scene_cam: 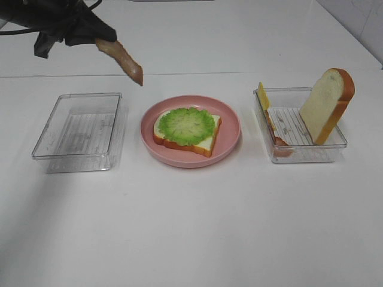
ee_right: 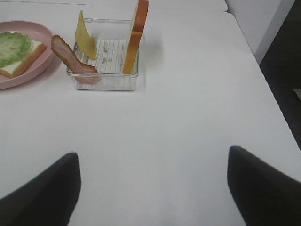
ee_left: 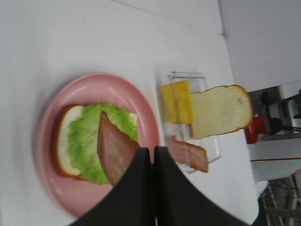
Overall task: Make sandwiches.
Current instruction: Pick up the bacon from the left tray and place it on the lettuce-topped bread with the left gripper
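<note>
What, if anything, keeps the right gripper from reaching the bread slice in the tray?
Probably nothing, so yes: the right gripper is open and empty, only bare table lies between it and the tray, and the bread slice stands on edge, its top clear above the rim.

Left gripper [ee_left: 151,152] jaws pinched on bacon strip [ee_left: 114,149]. Pink plate [ee_left: 123,88] carries base bread [ee_left: 62,141] topped with lettuce [ee_left: 87,137]. Clear tray [ee_left: 187,75] just beside plate holds cheese [ee_left: 178,101], spare bread slice [ee_left: 221,110], second bacon strip [ee_left: 189,153].
</note>
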You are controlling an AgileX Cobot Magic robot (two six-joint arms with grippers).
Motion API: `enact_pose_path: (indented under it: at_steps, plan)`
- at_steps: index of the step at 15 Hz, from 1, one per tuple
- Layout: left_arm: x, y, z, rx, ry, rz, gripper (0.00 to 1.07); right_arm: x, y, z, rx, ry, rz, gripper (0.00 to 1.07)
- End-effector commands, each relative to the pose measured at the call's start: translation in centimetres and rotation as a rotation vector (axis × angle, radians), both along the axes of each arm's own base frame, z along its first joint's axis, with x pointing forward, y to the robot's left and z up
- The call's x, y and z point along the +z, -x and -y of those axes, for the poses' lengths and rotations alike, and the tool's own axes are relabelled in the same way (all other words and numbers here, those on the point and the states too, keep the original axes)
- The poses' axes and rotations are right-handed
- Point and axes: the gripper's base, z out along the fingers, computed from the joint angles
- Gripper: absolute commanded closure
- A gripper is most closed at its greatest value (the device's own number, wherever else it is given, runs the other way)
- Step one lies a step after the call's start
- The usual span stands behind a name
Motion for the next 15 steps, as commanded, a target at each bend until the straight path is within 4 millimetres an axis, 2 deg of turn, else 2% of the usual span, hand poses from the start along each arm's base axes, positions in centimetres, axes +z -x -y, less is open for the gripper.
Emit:
enact_pose_path:
  at_steps: [1, 3, 5, 10, 12, 13, 15]
  plan:
    - [0.1, -0.3, 2.7, -0.029, 0.115, 0.044, 1.07, 0.0, 0.1, 0.0, 0.0, 0.006, 0.02, 0.27]
    - [-0.9, -0.4, 5.2, -0.057, 0.178, 0.045, 1.07, 0.0, 0.1, 0.0, 0.0, 0.006, 0.02, 0.27]
    - [-3.2, -0.9, 8.2, -0.08, 0.229, 0.004, 1.07, 0.0, 0.1, 0.0, 0.0, 0.006, 0.02, 0.27]
    - [-6.4, -2.8, 12.9, -0.145, 0.264, -0.025, 1.07, 0.0, 0.1, 0.0, 0.0, 0.006, 0.02, 0.27]
    - [-8.6, -3.5, 13.5, -0.153, 0.267, -0.065, 1.07, 0.0, 0.1, 0.0, 0.0, 0.006, 0.02, 0.27]
    - [-10.4, -3.6, 13.3, -0.161, 0.256, -0.115, 1.07, 0.0, 0.1, 0.0, 0.0, 0.006, 0.02, 0.27]
    - [-11.5, -3.5, 12.8, -0.197, 0.191, -0.135, 1.07, 0.0, 0.1, 0.0, 0.0, 0.006, 0.02, 0.27]
